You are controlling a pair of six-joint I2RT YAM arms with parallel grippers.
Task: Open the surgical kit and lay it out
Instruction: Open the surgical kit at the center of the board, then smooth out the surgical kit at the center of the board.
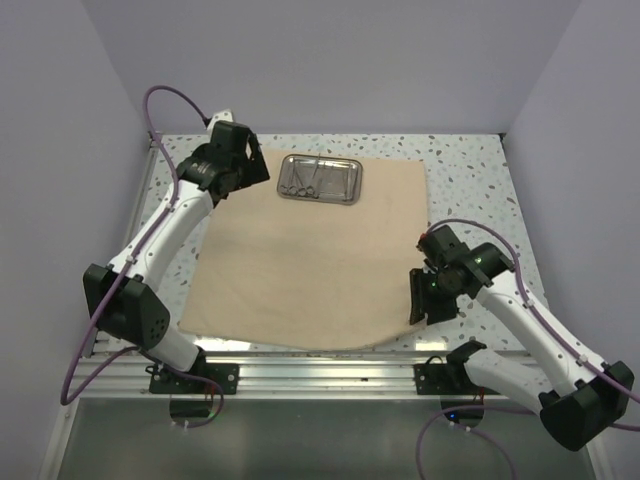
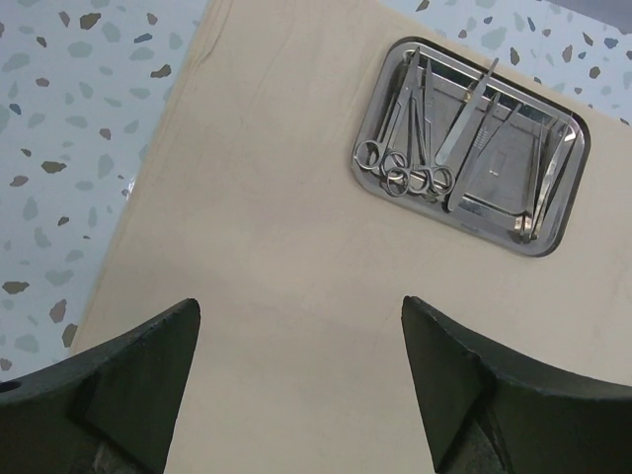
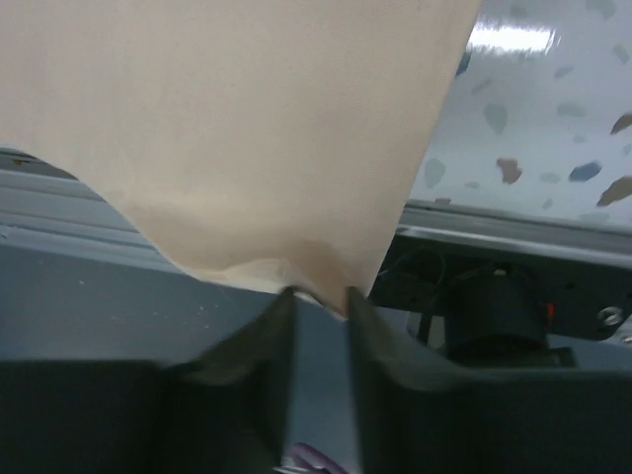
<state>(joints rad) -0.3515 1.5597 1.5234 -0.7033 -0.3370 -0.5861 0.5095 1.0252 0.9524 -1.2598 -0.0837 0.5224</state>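
Note:
The beige cloth wrap [image 1: 310,260] lies spread flat on the table. On its far edge sits the small steel tray [image 1: 352,182], with slim silver instruments [image 1: 305,180] inside. My left gripper [image 1: 255,178] hovers over the cloth's far-left part, just left of the tray, open with nothing between its fingers. The left wrist view shows the gripper [image 2: 296,316] above bare cloth [image 2: 276,227], and beyond it the tray [image 2: 578,188] with ring-handled scissors and tweezers [image 2: 415,148]. My right gripper [image 1: 420,295] is at the cloth's near-right corner. Its jaws [image 3: 321,296] stand slightly apart, the cloth [image 3: 257,128] corner just at the tips.
The speckled tabletop [image 1: 470,170] shows around the cloth. A metal rail [image 1: 320,375] runs along the near edge with both arm bases bolted to it. The right arm's base mount [image 3: 494,306] is close beside the right gripper. Plain walls enclose three sides.

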